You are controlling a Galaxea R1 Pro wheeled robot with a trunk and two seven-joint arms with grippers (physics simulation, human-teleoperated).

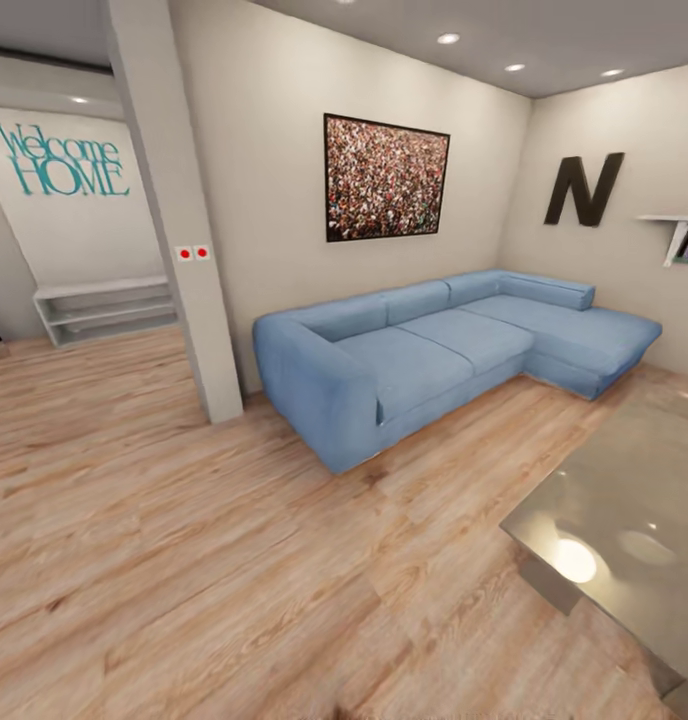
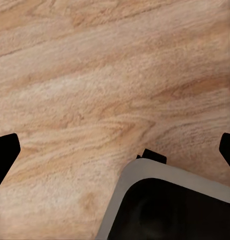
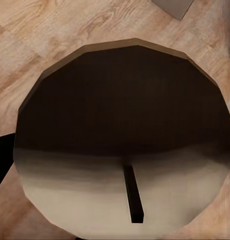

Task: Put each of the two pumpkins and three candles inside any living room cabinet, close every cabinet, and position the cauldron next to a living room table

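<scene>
Cream candle (image 3: 125,135) under right wrist camera; glossy grey table (image 1: 624,520) at right of head view.

Left gripper (image 2: 117,150): dark fingertips (image 2: 4,155) sit at opposite frame edges, jaws spread wide, holding nothing, above wood floor (image 2: 104,75) and a grey-rimmed dark robot part (image 2: 170,210). Right gripper: jaw state cannot be determined. Candle is round and faceted, with a black wick, over wood floor. Table stands near the blue sofa (image 1: 434,350).

Home living room, blue sofa (image 1: 454,350), wall art (image 1: 386,178), wood floor (image 1: 184,540)
</scene>
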